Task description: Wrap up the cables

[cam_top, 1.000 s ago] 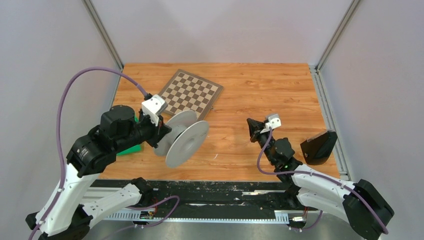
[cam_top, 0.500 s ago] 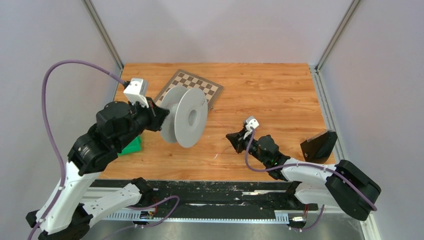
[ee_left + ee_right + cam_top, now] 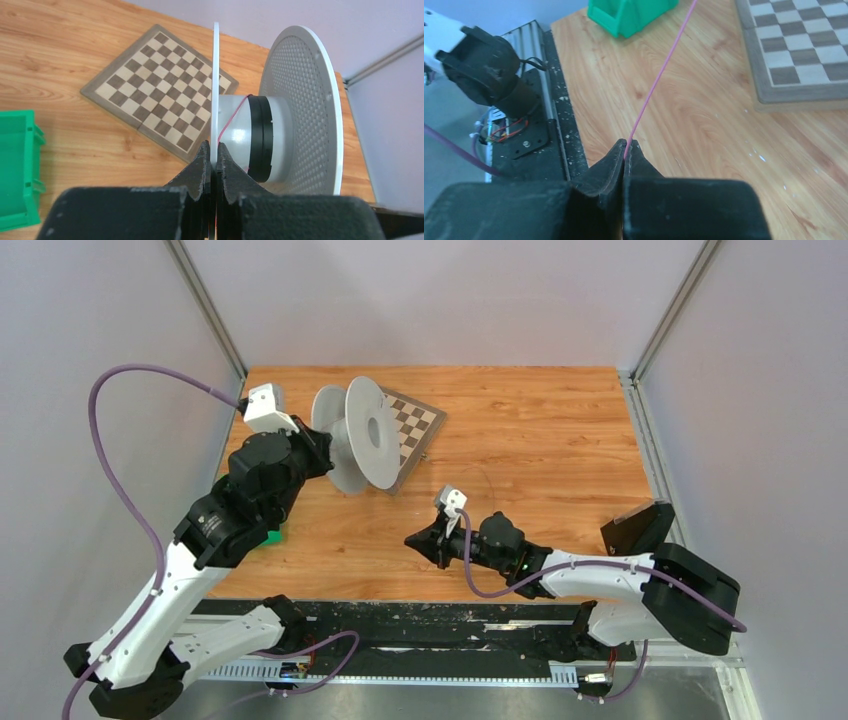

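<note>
The left pincer (image 3: 214,152) is closed flat on the rim of the near flange of the white plastic spool (image 3: 300,110), one black finger pressed to each face of the thin disc. The right pincer (image 3: 626,147) is shut tight on the thin pink cable (image 3: 659,80), which leaves its tips in a straight line towards the green plastic bin (image 3: 634,15).

In the top view the left pincer (image 3: 318,452) is largely hidden by its own wrist. The spool (image 3: 368,435), held at the far left of the wooden table (image 3: 540,440), covers part of the brown-and-cream chessboard (image 3: 418,425). The cable is too fine to follow there. The right pincer (image 3: 415,540) lies low near the table's front edge. A black wedge-shaped object (image 3: 640,530) by the right edge appears in this view and, in part, in the left wrist view.

Only the left wrist view shows the hub: a black band and a strand of pink cable (image 3: 229,120) crossing the white core. The spool's lower part is cut off behind the fingers.
</note>
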Available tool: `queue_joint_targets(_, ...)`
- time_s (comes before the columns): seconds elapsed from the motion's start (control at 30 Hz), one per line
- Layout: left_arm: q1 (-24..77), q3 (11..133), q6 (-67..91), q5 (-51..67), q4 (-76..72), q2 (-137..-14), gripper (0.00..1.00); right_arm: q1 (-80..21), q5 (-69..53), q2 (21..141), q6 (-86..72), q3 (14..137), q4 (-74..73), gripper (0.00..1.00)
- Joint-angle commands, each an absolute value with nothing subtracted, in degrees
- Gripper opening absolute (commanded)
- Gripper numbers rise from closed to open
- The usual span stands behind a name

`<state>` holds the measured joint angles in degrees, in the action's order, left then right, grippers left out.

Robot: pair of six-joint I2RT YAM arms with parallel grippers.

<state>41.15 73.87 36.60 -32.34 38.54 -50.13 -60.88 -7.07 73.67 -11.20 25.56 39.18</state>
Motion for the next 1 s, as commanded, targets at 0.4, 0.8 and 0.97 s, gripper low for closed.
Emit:
queue_joint_targets(0.4, 40.47, 66.01, 36.11, -40.42, 25.20, -48.73, 0.00, -62.23, -30.74, 74.96, -17.14, 33.87, 43.30, 0.01)
queue_joint_targets(0.8, 39.75, 65.92, 36.77, -41.71, 25.55, -49.91, 0.00, -62.49, -40.70, 79.89, -27.36, 31.22, 57.80, 0.06)
queue_joint_targets(0.97, 39.73, 65.64, 38.18, -41.75, 25.86, -50.00, 0.00, -63.09, -39.07, 82.14, -28.59, 29.46, 62.86, 0.03)
